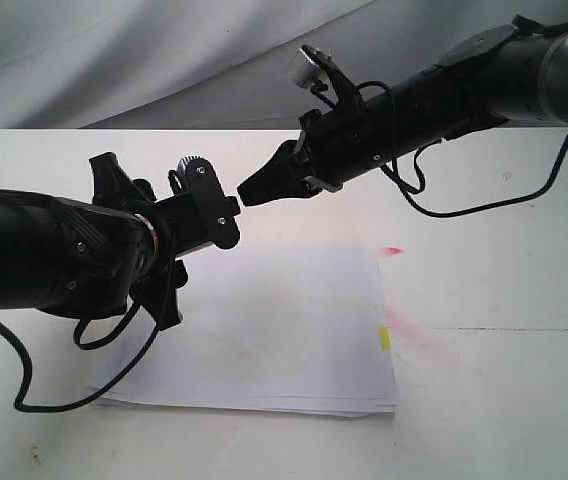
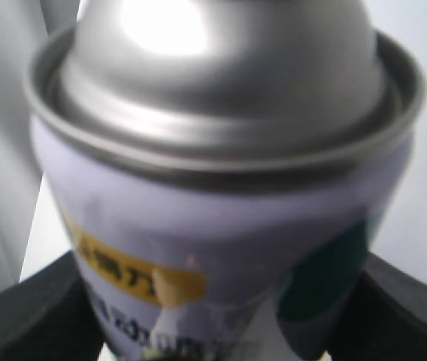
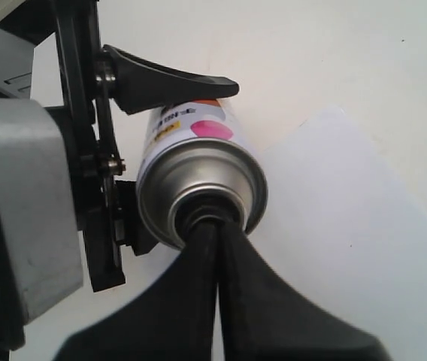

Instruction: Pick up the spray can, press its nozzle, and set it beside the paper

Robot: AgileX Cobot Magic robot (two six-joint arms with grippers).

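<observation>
My left gripper (image 1: 214, 205) is shut on the spray can (image 2: 221, 188) and holds it in the air above the far edge of the paper (image 1: 284, 330). Its black fingers (image 2: 40, 308) press the labelled body from both sides. The can's silver domed shoulder (image 3: 198, 177) points at my right gripper (image 3: 215, 226), which is shut. The joined tips of that gripper rest on the middle of the dome and cover the nozzle. In the exterior view the can is hidden behind the left gripper, and the right gripper (image 1: 247, 192) meets it tip to tip.
The white paper stack has a small yellow tab (image 1: 385, 338) on its right edge. Pink smears (image 1: 414, 335) and a red spot (image 1: 392, 250) mark the white table to the right of the paper. Black cables hang under both arms.
</observation>
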